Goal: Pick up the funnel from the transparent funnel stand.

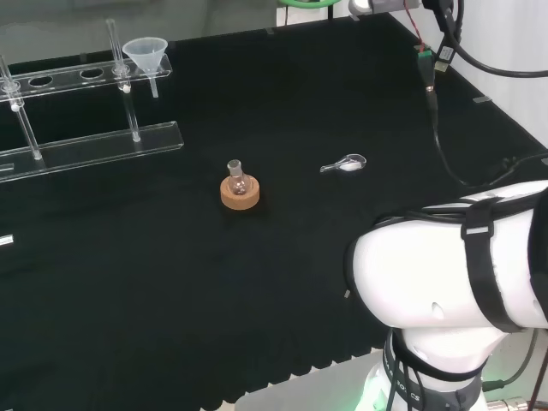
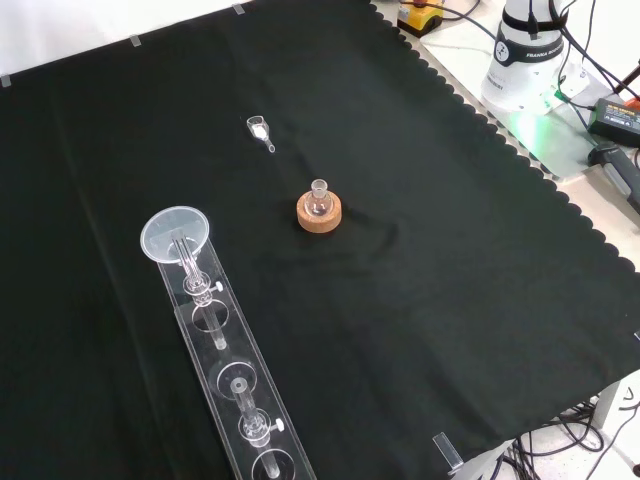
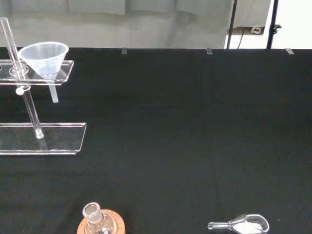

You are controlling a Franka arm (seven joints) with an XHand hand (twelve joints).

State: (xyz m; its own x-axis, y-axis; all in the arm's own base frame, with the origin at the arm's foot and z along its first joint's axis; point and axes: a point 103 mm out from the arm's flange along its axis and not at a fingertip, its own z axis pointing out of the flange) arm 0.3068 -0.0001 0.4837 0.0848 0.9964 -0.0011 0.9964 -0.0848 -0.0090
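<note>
The funnel (image 1: 145,51) is sitting in the end hole of the clear stand (image 1: 94,144), stem hanging down through it, so it is waiting upright for a lift; whether the hand is released or clenched, I cannot tell

One funnel (image 1: 145,53), one transparent funnel stand (image 1: 94,145), one small flask (image 1: 237,178) on one cork ring (image 1: 240,195), one clear scoop (image 1: 345,163).
</note>
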